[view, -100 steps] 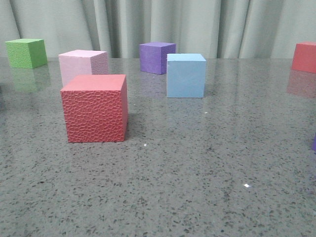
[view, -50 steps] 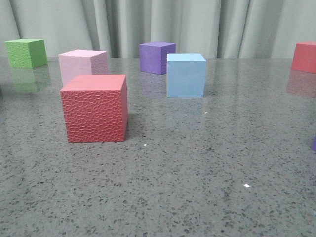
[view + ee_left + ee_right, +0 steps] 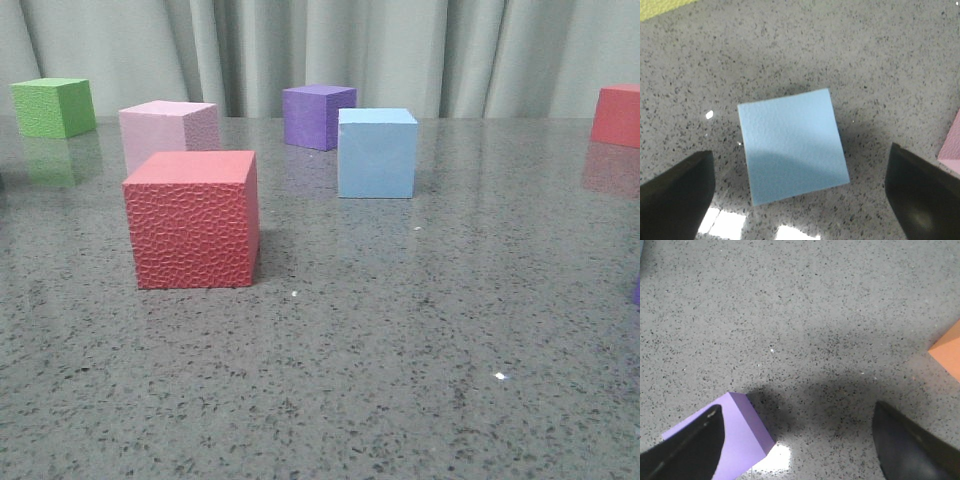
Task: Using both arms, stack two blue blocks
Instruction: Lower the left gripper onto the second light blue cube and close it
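One pale blue block (image 3: 376, 152) stands on the table in the middle distance of the front view, just in front of the purple cube (image 3: 317, 115). No gripper shows in that view. In the left wrist view a blue block (image 3: 792, 145) lies flat on the speckled table, seen from above. My left gripper (image 3: 800, 200) hangs open over it, its black fingers (image 3: 675, 195) wide apart on either side and clear of the block. My right gripper (image 3: 797, 445) is open over bare table, holding nothing.
A red pebble-textured cube (image 3: 192, 220) stands front left, with a pink cube (image 3: 165, 132) behind it, a green cube (image 3: 52, 106) far left and a red cube (image 3: 617, 114) far right. A purple cube (image 3: 735, 435) sits by my right gripper's finger, an orange cube (image 3: 947, 355) further off. A pink cube (image 3: 952, 150) lies near the left gripper.
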Motion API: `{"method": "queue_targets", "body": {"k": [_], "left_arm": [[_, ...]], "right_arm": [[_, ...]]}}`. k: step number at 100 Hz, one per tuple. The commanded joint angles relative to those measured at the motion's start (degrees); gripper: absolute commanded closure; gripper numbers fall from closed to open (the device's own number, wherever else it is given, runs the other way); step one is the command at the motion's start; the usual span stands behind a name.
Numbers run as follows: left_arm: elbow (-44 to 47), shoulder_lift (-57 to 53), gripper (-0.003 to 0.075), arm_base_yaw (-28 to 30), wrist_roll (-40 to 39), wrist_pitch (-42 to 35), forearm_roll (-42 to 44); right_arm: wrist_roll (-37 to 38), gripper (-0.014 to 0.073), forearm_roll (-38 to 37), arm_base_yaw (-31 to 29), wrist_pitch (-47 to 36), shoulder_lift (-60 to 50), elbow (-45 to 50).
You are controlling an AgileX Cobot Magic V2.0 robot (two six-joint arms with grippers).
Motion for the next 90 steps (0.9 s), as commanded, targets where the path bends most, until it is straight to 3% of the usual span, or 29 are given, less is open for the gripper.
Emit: {"method": "queue_targets", "body": {"k": [1, 67, 90], "left_arm": [[-3.2, -0.6, 0.0068, -0.5, -0.9, -3.1, 0.4], [-4.5, 6.4, 0.0070, -0.5, -1.1, -2.1, 0.5], [-4.5, 6.4, 0.0145, -0.5, -1.1, -2.3, 1.3]], "right_arm": [[-0.4, -0.0006, 0.2, -0.4, -3.0, -0.8, -1.3], [-0.4, -0.0006, 0.2, -0.4, -3.7, -0.8, -1.3], [-0.4, -0.0006, 0.2, -0.4, -3.7, -0.8, -1.3]]}}
